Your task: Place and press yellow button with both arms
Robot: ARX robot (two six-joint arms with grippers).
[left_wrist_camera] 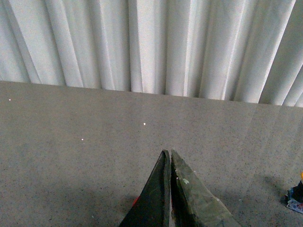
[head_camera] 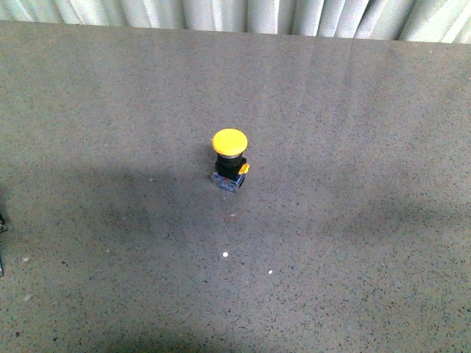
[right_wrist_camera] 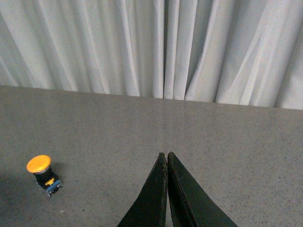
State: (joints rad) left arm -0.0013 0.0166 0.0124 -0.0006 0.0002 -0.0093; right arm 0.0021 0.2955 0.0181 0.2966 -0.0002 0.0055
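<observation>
The yellow button (head_camera: 229, 158) stands upright on the grey speckled table (head_camera: 353, 243), near the middle of the front view, with its yellow cap up, black body and bluish-grey base. It also shows in the right wrist view (right_wrist_camera: 41, 174), and only its edge shows in the left wrist view (left_wrist_camera: 297, 195). My left gripper (left_wrist_camera: 167, 152) is shut and empty, above bare table, apart from the button. My right gripper (right_wrist_camera: 164, 154) is shut and empty, apart from the button. Neither arm shows in the front view.
A white pleated curtain (head_camera: 243, 15) hangs behind the table's far edge. Small white specks (head_camera: 224, 254) lie on the table in front of the button. A dark object (head_camera: 2, 228) pokes in at the front view's left edge.
</observation>
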